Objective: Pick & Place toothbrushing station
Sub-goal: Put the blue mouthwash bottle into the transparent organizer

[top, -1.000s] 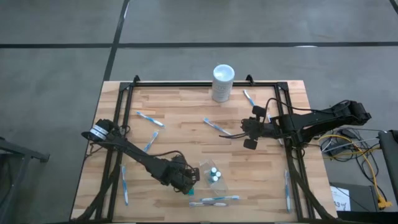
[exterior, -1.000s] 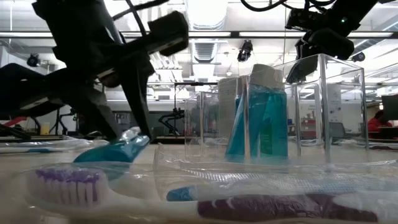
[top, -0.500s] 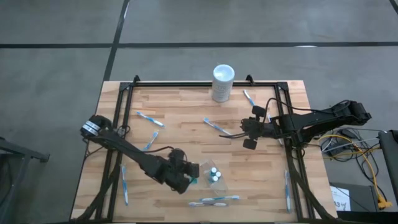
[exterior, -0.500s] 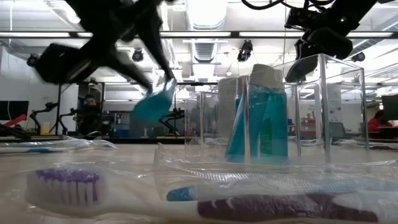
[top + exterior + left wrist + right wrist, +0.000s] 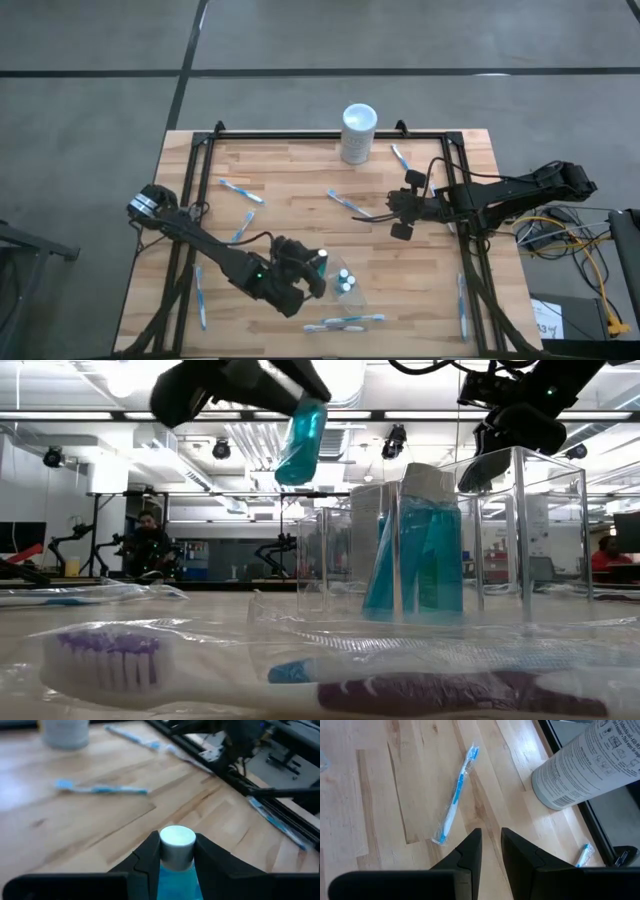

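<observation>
Teal tube now lifted — left gripper clamps it, body showing below the fingers.

Both arms are dark, almost black, built of slim jointed links. The left arm has a round silver-ringed joint at its nine o'clock end and a small green light near its claw. Thin black cables loop along the right arm, whose claw ends in two blunt, angular black fingers.
</observation>
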Robot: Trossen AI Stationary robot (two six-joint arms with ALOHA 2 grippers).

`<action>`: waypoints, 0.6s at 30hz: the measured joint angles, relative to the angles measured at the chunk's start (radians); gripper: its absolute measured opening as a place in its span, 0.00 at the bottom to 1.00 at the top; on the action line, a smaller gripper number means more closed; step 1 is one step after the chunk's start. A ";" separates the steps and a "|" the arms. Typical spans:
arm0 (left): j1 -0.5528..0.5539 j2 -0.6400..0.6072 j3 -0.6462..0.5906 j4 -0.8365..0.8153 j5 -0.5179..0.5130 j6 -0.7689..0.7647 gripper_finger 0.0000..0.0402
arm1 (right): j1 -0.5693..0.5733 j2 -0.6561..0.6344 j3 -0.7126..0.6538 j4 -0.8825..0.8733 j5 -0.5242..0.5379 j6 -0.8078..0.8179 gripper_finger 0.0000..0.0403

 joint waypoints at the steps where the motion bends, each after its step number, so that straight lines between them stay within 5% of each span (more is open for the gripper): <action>1: 0.000 0.001 0.000 0.019 0.000 0.047 0.25 | 0.000 0.000 0.000 0.000 0.000 0.000 0.17; 18: 0.000 0.080 -0.001 0.317 0.047 0.616 0.25 | 0.000 0.000 0.000 0.003 0.000 0.002 0.17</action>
